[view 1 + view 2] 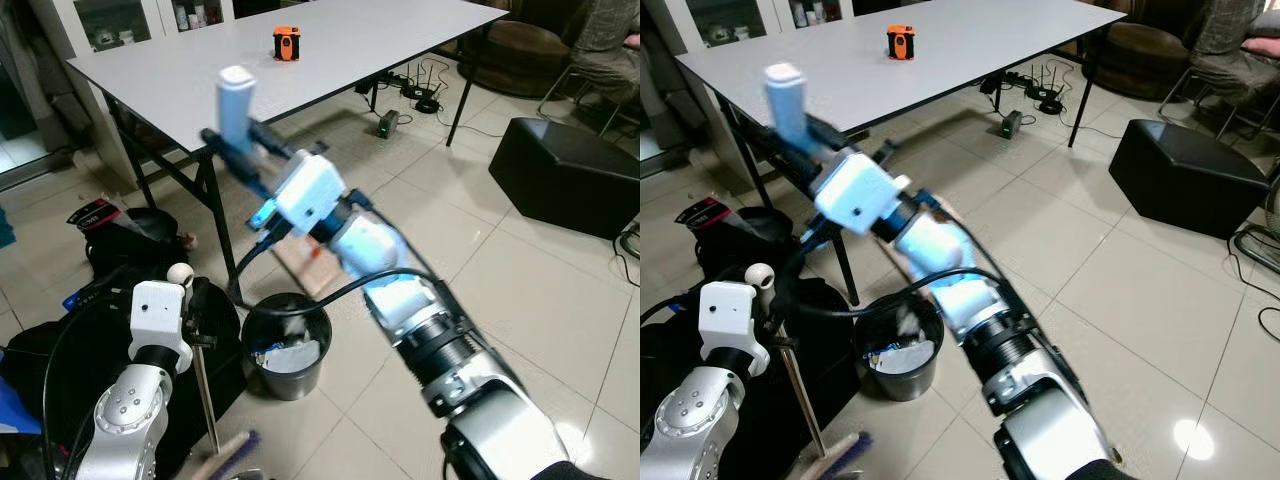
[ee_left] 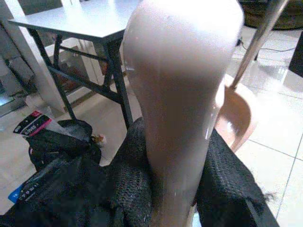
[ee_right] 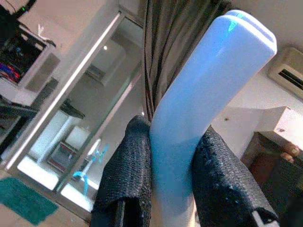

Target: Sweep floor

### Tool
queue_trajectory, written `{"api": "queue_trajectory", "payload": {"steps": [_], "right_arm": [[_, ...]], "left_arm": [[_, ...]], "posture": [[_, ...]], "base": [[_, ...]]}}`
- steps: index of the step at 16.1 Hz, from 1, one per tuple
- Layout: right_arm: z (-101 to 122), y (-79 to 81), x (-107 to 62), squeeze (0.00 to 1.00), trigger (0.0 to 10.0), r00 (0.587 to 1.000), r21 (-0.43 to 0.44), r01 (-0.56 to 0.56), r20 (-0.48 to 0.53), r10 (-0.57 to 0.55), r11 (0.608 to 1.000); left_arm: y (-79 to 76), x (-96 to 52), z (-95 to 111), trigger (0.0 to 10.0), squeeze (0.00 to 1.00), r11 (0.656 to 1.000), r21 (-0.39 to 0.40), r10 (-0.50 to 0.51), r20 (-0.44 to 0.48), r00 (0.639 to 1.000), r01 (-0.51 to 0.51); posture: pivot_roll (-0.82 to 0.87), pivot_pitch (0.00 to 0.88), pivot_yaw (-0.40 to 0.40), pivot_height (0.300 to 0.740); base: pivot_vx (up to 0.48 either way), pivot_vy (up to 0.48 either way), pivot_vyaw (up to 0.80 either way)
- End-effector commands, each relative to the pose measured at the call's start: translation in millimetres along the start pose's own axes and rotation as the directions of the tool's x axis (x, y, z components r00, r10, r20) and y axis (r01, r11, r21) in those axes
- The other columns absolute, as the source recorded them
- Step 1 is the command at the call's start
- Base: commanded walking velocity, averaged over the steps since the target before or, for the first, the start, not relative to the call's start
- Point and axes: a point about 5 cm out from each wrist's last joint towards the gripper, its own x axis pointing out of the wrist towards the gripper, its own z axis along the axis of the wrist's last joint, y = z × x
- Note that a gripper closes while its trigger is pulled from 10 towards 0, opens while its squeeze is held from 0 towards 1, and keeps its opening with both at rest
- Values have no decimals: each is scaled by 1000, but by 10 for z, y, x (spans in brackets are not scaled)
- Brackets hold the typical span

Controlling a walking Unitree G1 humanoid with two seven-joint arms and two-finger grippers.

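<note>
Right gripper [image 3: 170,189] fingers clamped on blue handle [image 1: 235,100], raised at 11 o'clock; left gripper [image 2: 175,189] fingers closed round broom handle [image 2: 182,85], ready to sweep

pale blue handle [image 1: 236,100] raised, dustpan [image 2: 235,116] upright

Even indoor light is filling the room, and a ceiling lamp is glaring as a bright spot on the glossy floor tiles [image 1: 1188,436]. Motion blur is smearing the raised right arm [image 1: 370,255] and its pale handle [image 1: 235,95]. The pinkish handle [image 2: 182,94] is sitting out of focus, close to the lens.
</note>
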Motion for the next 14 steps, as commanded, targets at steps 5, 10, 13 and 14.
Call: {"api": "queue_trajectory", "payload": {"steps": [5,10,13,14], "right_arm": [[64,-320,-134,0,10000,996,-139,82,-8,-84,987],[241,-925,-906,0,10000,856,-240,410,-233,-462,880],[9,-972,-1414,0,10000,660,-311,487,-482,-577,816],[-42,-951,-1597,0,10000,606,-367,440,-552,-573,819]], "left_arm": [[8,-53,-57,10000,0,999,29,-27,6,1000,26],[-210,145,15,10000,0,988,-6,-151,41,988,152],[-303,145,66,10000,0,977,3,-211,85,974,212],[-333,164,94,10000,0,975,-1,-222,100,970,223]], "posture": [[94,0,0,740],[34,0,0,740],[25,0,1,740],[22,0,-6,740]], "base": [[0,0,0],[0,0,0],[0,0,0],[0,0,0]]}}
